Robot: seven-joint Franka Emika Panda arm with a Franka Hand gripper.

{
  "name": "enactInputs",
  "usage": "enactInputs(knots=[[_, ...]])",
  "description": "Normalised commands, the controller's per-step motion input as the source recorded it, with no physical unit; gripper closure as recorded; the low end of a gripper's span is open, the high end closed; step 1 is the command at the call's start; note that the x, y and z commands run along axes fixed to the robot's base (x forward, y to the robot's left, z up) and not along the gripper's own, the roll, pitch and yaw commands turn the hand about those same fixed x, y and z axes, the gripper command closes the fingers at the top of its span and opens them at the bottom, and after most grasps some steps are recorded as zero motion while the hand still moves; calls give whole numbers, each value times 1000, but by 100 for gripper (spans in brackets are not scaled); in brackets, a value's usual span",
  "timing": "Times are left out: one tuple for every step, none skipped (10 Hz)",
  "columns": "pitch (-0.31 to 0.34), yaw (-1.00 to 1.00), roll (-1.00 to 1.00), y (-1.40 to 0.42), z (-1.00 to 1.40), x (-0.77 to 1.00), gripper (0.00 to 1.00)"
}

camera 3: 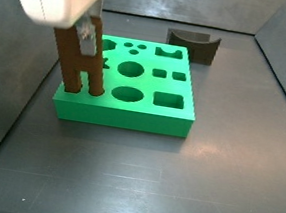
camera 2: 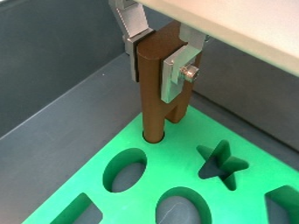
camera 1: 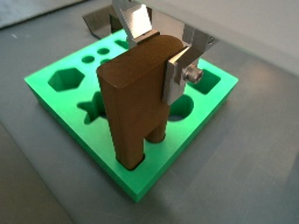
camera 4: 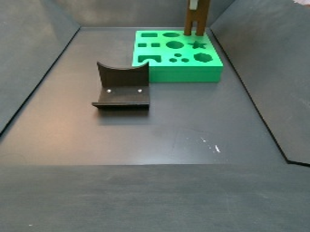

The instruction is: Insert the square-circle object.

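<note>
Dark grey worktop with low walls, mostly bare in front. Gripper jaws clamped the square-circle object upright, legs on the green block at its edge; dark notched block sat well apart.

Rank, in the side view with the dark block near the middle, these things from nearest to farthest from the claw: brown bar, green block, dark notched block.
1. The brown bar: held in the claw, at the back.
2. The green block: right under the bar.
3. The dark notched block: apart, on the open floor.
</note>
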Motion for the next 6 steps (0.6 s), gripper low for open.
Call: enactInputs(knots=[[-56, 0, 156, 0, -629, -20, 100], [-134, 54, 209, -80, -691, -97, 100], [-96, 89, 236, -157, -623, -14, 100], [-154, 11, 0, -111, -389, -17, 100], [-219, 9, -60, -9, -406, -71, 100], [0, 0, 0, 0, 0, 0, 100]])
